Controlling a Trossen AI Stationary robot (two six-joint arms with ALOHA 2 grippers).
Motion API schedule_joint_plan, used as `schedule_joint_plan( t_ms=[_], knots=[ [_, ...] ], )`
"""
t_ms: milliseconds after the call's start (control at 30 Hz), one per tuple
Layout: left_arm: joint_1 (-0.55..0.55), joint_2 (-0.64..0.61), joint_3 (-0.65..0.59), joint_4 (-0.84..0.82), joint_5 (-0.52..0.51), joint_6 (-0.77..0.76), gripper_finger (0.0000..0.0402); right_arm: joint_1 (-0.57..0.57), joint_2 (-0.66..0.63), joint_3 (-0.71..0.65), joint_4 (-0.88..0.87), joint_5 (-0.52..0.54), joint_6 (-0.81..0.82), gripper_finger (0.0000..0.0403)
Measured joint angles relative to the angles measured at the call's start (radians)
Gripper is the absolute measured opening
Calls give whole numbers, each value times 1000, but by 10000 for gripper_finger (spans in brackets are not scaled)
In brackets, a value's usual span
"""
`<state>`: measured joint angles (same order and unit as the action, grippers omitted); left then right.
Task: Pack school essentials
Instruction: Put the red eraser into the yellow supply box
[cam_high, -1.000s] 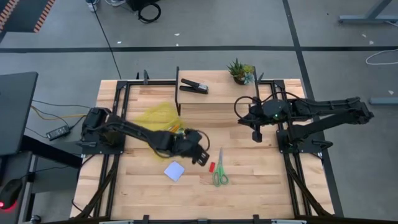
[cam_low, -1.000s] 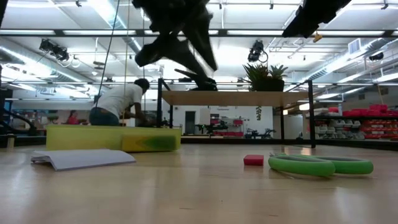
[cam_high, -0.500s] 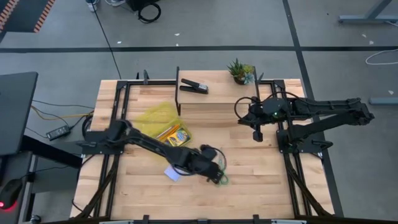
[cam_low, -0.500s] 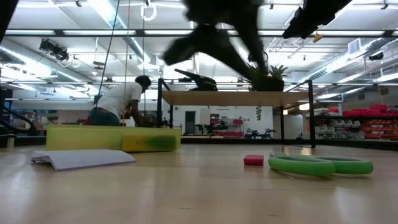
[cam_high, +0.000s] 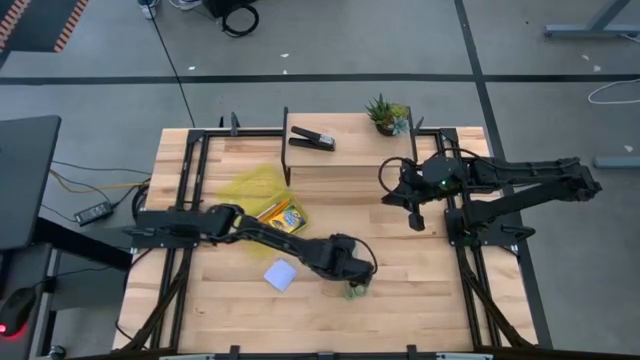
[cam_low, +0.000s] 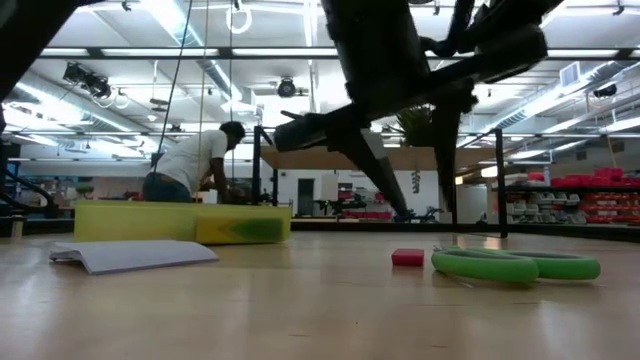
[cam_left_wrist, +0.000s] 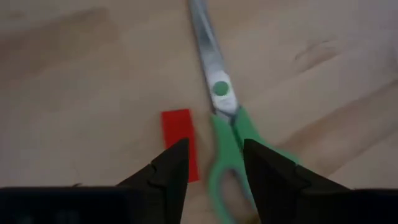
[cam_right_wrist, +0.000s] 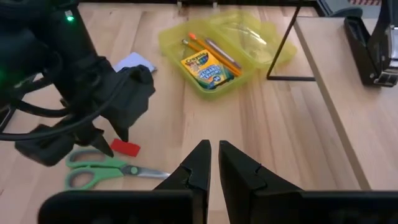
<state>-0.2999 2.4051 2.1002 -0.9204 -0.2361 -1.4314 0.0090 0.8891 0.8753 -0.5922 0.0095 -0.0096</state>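
My left gripper (cam_left_wrist: 214, 163) hangs open, pointing steeply down, just above the green-handled scissors (cam_left_wrist: 225, 127) and the small red eraser (cam_left_wrist: 180, 140), which both lie flat on the table. Its fingers touch neither; in the low view its fingertips (cam_low: 402, 214) stand clear above the eraser (cam_low: 407, 257). In the high view the arm covers most of the scissors (cam_high: 355, 292). The yellow-green case (cam_high: 260, 192) lies open with the crayon box (cam_high: 285, 218) and orange pencils (cam_right_wrist: 214, 50) inside. The pale blue notepad (cam_high: 281, 275) lies flat nearby. My right gripper (cam_right_wrist: 214, 155) waits shut, raised at the table's right.
A black stapler (cam_high: 312, 138) and a small potted plant (cam_high: 387, 113) sit on the raised shelf at the far edge. A thin black frame (cam_right_wrist: 289, 50) stands beside the case. A person (cam_low: 195, 160) bends over in the room behind the table.
My left gripper has swung from beside the case toward the table's near-right, past the notepad, and has come down over the scissors and eraser, tipping more steeply downward and rolling as it went. Nothing on the table has moved.
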Motion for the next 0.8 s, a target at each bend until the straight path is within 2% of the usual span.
schedule_joint_plan(
  t_ms=[233,367,667,800],
  knots=[
    [4,33,47,-134,13,-76,136,0,0,0,-2,-5,-10,39],
    [4,32,38,-119,14,-63,135,0,0,0,0,-5,-10,39],
    [8,37,39,-97,14,-50,208,0,0,0,1,-5,-10,39],
    [10,38,39,-99,13,-50,222,0,0,0,4,-5,-10,39]
  ],
)
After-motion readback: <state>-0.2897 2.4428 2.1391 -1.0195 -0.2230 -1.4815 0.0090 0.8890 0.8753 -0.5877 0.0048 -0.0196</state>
